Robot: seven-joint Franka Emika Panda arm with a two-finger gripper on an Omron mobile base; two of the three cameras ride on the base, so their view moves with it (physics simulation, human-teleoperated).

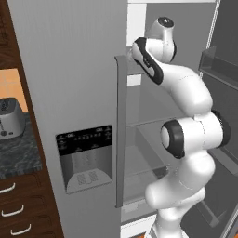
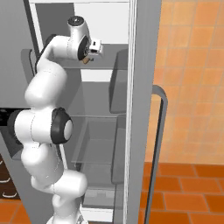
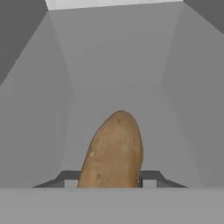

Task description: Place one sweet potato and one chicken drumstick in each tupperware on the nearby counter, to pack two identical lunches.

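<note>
**Arm reaching into the open fridge, claw pinching a sweet potato**

The white arm [image 1: 186, 135] is rising in front of the grey fridge [image 1: 69, 69] and bending forward at the top, so that its hand is sitting inside the fridge's upper compartment, just above the topmost shelf [image 2: 105, 65]. The fridge's right door [image 2: 142, 87] is standing open, edge-on to the right base camera, with its curved handle [image 2: 159, 144] hanging beside it against the orange tiled wall [image 2: 192, 65].

In the hand view the gripper [image 3: 109, 180] is pinching a sweet potato [image 3: 113, 151]: a tan-orange, speckled oblong lump is sitting between the two dark fingers [image 3: 148, 176], which are pressing against its flanks on either side. The sweet potato is pointing lengthwise away from the hand, its rounded far end showing against the grey interior of the fridge compartment. From the right base camera a small tan-orange patch [image 2: 86, 61] is showing just under the hand, at the front of the top shelf. Whether the lump is resting on the shelf or hanging clear of it is not something these views are making plain.

To the left of the fridge, a stretch of black-grey marbled counter [image 1: 18, 153] is running over dark brown cabinets, and a grey toaster [image 1: 10, 118] is standing on it. The fridge's closed left door is carrying a dispenser panel [image 1: 84, 158] at about counter height.
</note>
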